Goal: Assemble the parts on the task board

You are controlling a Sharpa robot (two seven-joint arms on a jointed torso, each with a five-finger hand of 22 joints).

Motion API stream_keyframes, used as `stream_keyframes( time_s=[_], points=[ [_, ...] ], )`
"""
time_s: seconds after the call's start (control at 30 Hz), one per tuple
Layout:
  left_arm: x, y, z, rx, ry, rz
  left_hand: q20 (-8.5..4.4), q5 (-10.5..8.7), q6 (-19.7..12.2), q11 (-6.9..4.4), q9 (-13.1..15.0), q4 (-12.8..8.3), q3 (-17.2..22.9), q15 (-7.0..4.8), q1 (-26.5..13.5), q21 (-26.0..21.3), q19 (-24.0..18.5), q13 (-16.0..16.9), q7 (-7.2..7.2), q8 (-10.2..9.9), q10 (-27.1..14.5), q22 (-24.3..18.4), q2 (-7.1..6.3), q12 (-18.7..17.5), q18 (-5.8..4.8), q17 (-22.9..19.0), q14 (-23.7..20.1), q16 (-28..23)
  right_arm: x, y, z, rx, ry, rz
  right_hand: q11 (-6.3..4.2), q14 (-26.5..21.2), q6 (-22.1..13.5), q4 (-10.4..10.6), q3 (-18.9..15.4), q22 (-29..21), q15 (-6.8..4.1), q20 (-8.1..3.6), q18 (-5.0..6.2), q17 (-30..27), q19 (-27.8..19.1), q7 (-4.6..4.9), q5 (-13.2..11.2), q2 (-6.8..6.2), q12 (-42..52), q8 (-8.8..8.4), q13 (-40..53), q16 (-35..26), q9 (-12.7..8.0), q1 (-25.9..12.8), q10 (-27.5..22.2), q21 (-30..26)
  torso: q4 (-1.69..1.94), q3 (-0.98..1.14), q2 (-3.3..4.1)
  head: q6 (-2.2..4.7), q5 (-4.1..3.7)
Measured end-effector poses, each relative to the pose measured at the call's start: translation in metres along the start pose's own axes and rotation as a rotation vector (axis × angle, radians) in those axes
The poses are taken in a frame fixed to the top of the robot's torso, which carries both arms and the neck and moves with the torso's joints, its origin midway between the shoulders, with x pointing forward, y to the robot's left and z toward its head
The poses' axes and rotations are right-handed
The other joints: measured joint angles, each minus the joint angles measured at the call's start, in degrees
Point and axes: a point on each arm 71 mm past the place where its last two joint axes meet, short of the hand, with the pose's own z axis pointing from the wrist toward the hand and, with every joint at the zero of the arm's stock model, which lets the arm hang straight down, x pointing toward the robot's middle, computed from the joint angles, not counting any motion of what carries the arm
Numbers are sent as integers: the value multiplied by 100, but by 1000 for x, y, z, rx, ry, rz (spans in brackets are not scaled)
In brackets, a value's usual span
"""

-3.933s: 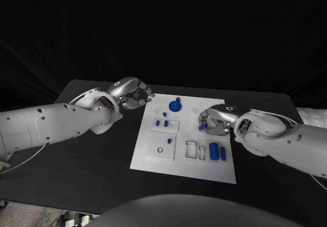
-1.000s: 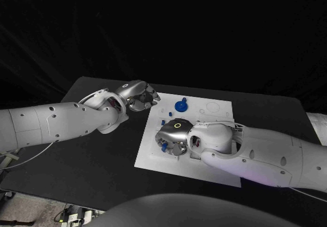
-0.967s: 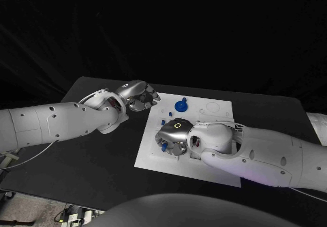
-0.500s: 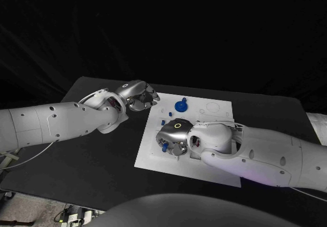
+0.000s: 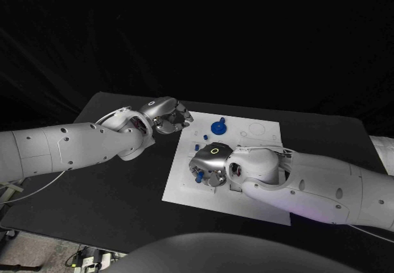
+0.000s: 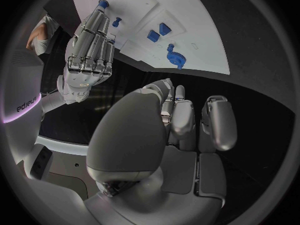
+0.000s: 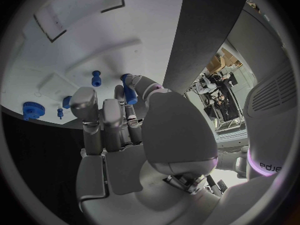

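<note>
The white task board (image 5: 182,193) lies mid-table. My right hand (image 5: 210,167) hovers low over its left-middle area and pinches a small blue peg (image 5: 197,177) between thumb and a finger; the peg (image 7: 128,93) points down at the board (image 7: 94,40). A blue gear (image 5: 218,126) stands near the board's far edge, with small blue pegs (image 5: 196,147) just in front of it. My left hand (image 5: 169,119) hangs beside the board's far left corner, fingers curled in on nothing (image 6: 181,125).
Another upright blue peg (image 7: 95,77) sits close to my right hand's fingertips. Rectangular recesses (image 7: 75,5) lie further along the board. Black table (image 5: 107,182) stretches to the left of the board.
Since the earliest frame my right hand has crossed with the blue peg from the board's right side to its left-middle. Over the last second both hands have barely moved.
</note>
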Motion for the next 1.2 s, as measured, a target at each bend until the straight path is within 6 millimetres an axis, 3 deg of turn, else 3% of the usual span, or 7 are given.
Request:
stream_keyframes(
  time_s=[0.47,0.73,0.9,1.0,1.07,1.2],
  points=[
    [1,0,0,-1,5,-1,0,0,-21,0,1,6,6,0,23,-20,0,0,21,0,0,-1,23,0,0,-21,1,-22,1,2,1,-3,1,-4,67,-40,-56,0,0,0,40,41,0,-44,-41,-112,-183,-37,-68,-140,6,-36,-24,-38,-110,-66,0,1,0,0,15],
    [1,1,0,-1,8,-1,0,0,-21,0,4,6,5,-1,23,-20,0,0,21,0,0,-1,24,0,0,-21,1,-22,1,2,1,-5,2,-3,100,-73,-335,-37,9,0,50,62,0,-89,-62,-260,-337,-37,-147,-378,41,-87,-84,-38,-266,-145,-1,1,0,0,18],
    [2,0,0,-2,12,-2,0,0,-21,0,4,5,5,-1,23,-20,0,0,21,0,0,-1,23,0,0,-20,1,-22,2,2,0,-5,6,-3,143,-146,-313,-48,-1,-1,62,72,0,-150,-136,-238,-337,-37,-194,-378,58,-146,-84,-38,-396,-234,-1,1,0,0,6],
    [2,0,0,-2,13,-2,0,-1,-21,0,4,5,5,-1,23,-20,0,0,20,0,0,-1,23,0,0,-20,1,-22,3,2,0,-3,10,-3,170,-257,-346,-79,1,-1,92,90,1,-237,-241,-271,-363,-40,-239,-438,87,-224,-87,-40,-585,-379,-1,1,0,0,4],
    [2,1,0,-3,14,-2,0,-1,-21,0,4,5,5,-1,23,-20,0,0,20,0,0,-1,23,0,0,-20,1,-22,3,1,0,-2,12,-3,198,-324,-358,-93,-13,1,117,102,91,-307,-331,-283,-370,-60,-259,-485,112,-289,-97,-60,-720,-502,-1,1,0,0,7],
    [2,1,0,-4,17,-2,0,-1,-21,0,3,5,5,-1,23,-20,0,0,20,0,0,-1,23,0,0,-20,1,-22,4,1,-1,0,19,-3,237,-475,-444,-119,-9,4,143,134,91,-429,-463,-313,-426,-60,-303,-607,163,-385,-141,-60,-964,-702,-1,1,0,0,10]
  ],
)
